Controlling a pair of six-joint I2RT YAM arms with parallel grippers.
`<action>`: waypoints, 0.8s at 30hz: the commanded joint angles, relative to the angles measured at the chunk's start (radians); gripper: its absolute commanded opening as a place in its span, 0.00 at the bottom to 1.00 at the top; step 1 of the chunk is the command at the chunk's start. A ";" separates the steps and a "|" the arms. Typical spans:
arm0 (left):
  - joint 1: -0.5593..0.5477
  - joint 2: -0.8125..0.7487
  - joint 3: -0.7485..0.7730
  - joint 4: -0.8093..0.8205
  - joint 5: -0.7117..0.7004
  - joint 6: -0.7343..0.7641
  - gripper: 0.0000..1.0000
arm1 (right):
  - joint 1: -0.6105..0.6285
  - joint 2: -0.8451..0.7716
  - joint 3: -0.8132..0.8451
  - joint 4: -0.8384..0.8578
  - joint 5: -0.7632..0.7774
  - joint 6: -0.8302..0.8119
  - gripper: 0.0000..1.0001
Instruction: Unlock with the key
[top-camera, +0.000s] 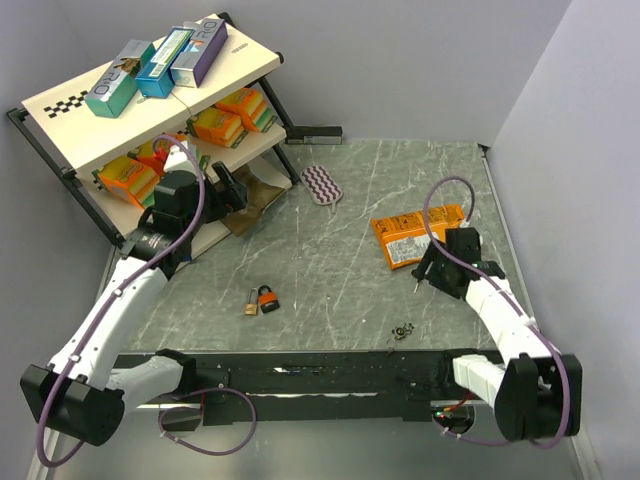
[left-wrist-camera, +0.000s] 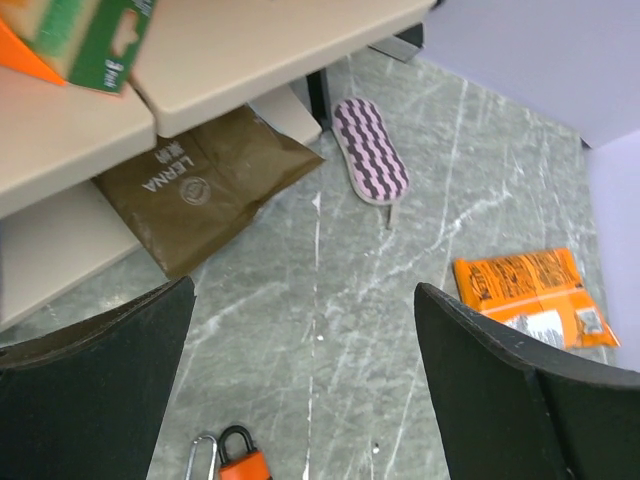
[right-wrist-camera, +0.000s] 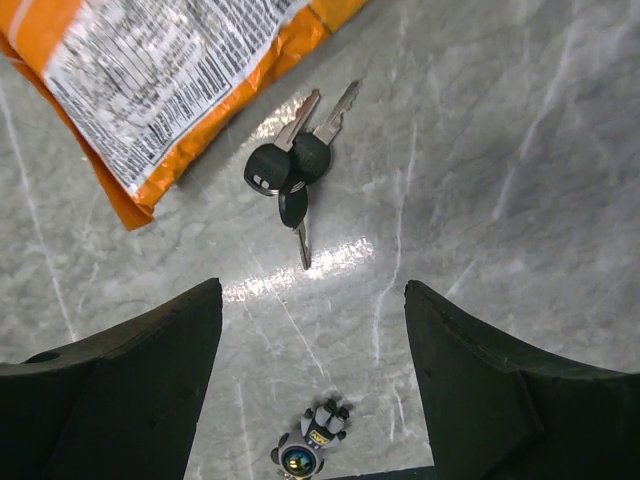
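Hovering over the worktop (top-camera: 340, 230): right gripper (right-wrist-camera: 312, 300), jaws apart, nothing between them. Bunch of three black-headed keys (right-wrist-camera: 290, 175) lies flat just ahead of its fingertips, beside an orange packet (right-wrist-camera: 150, 90). Small dark trinket (right-wrist-camera: 312, 440) sits under the gripper, possibly a keyring. Left gripper (left-wrist-camera: 305, 300): jaws apart, empty. Orange padlock (left-wrist-camera: 245, 465) lies below it, nearer its left finger, well apart from the keys.

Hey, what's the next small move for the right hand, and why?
Probably lower the right hand and nudge it forward over the keys. They lie flat on the table beside the orange packet, just ahead of its open fingers, and nothing is held yet. The padlock lies farther left, so the keys come first.
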 joint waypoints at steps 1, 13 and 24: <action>0.000 0.013 0.007 0.046 0.065 -0.027 0.96 | 0.030 0.076 0.005 0.073 0.033 0.028 0.78; -0.002 0.048 -0.004 0.112 0.136 -0.064 0.96 | 0.052 0.356 0.130 0.102 0.049 0.017 0.61; -0.002 0.094 0.062 0.103 0.145 0.012 0.96 | 0.058 0.447 0.177 0.069 0.063 0.046 0.44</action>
